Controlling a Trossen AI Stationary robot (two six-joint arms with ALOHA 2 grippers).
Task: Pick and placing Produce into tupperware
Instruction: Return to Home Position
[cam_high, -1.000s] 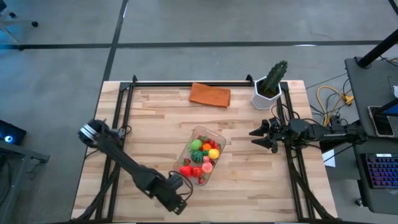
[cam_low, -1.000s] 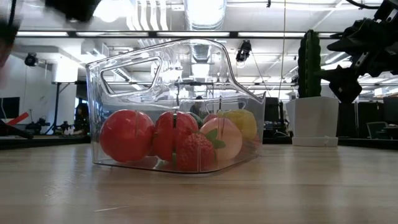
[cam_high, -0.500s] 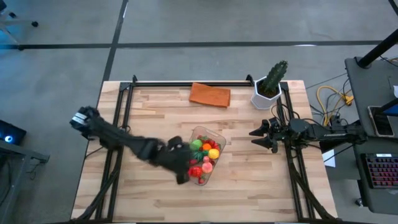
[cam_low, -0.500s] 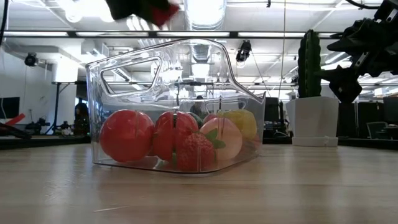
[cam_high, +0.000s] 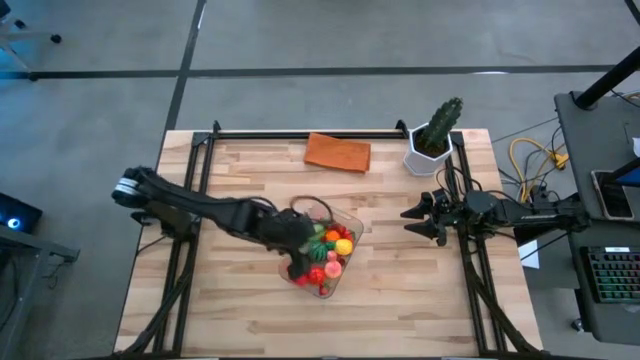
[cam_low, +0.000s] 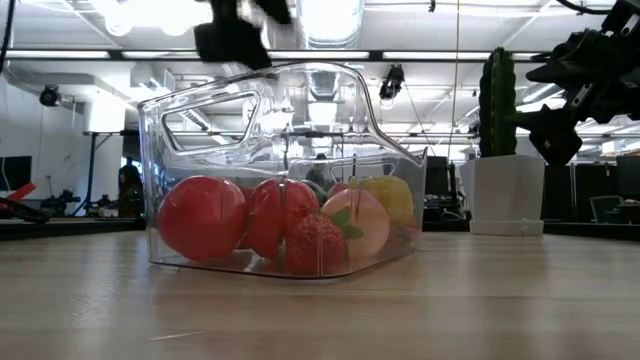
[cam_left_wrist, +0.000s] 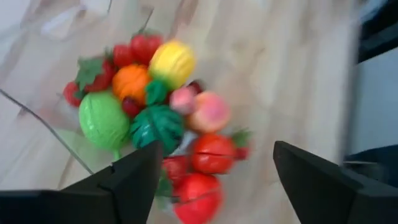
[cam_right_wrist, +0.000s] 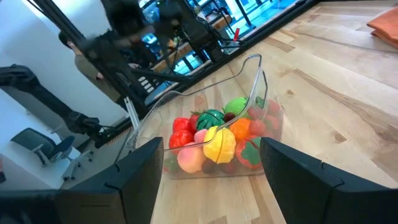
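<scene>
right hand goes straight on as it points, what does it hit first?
Probably the tupperware wall, produce just behind it; the right hand points at it with nothing between, though height is unclear.

light: bright, even | source: ceiling lights | glare: on tupperware | shadows: faint

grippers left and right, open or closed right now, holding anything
Left gripper: open, holding nothing, over the tupperware.
Right gripper: open, holding nothing, off to the tupperware's right.
</scene>
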